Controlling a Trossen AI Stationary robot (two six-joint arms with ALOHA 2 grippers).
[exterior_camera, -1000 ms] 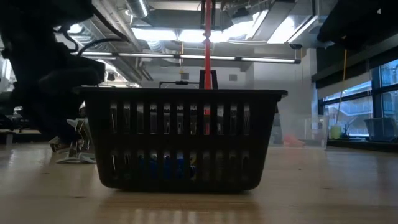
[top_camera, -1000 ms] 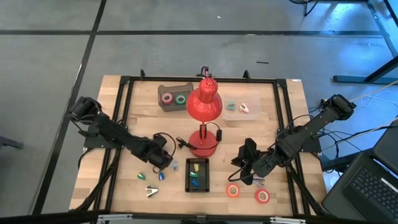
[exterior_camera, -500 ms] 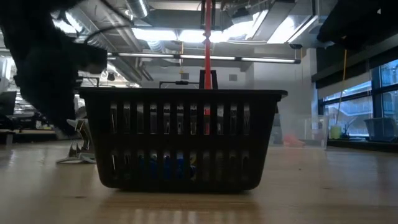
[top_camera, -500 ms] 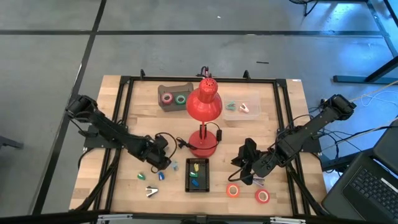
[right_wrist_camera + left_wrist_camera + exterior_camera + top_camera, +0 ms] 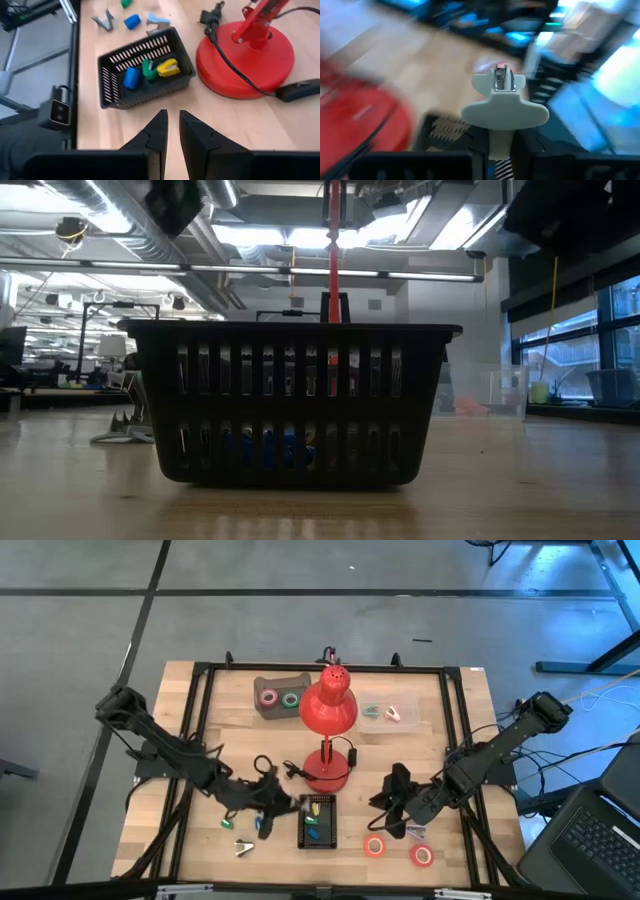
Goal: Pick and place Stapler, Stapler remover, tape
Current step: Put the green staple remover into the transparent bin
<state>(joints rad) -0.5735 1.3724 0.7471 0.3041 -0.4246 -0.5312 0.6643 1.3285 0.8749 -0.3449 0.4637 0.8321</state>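
My left gripper [image 5: 277, 808] hovers just left of the black basket [image 5: 318, 822], shut on a pale grey staple remover [image 5: 504, 107] whose metal claws [image 5: 502, 80] point away from the wrist. My right gripper [image 5: 171, 120] waits right of the basket and near the red lamp's base [image 5: 245, 55], slightly open with nothing between its fingers. Two orange-red tape rolls [image 5: 375, 846] [image 5: 422, 855] lie flat near the front edge. A pink roll [image 5: 268, 697] and a green roll [image 5: 290, 698] sit in a brown box at the back. I cannot pick out a stapler. My left gripper pinches the staple remover's narrow rear stem [image 5: 499, 146] between its two fingers, just behind the wide wings [image 5: 505, 114]. The fingers lie nearly level, along the remover. It is lifted clear of the table, sticking out ahead of the fingertips.
The basket [image 5: 112, 95] holds blue, green and yellow pieces. A green [image 5: 228, 823], a blue [image 5: 262, 825] and a silver remover [image 5: 243, 848] lie loose on the table left of it. The lamp [image 5: 328, 710] with its cord stands mid-table. A clear tray [image 5: 388, 715] is at the back right.
My left gripper has risen from the table beside the basket's left side, leaving the low view through its top. It has tipped up from pointing down to nearly level, rolled, and drifted toward the near edge and the basket. The pale staple remover has come up with it.
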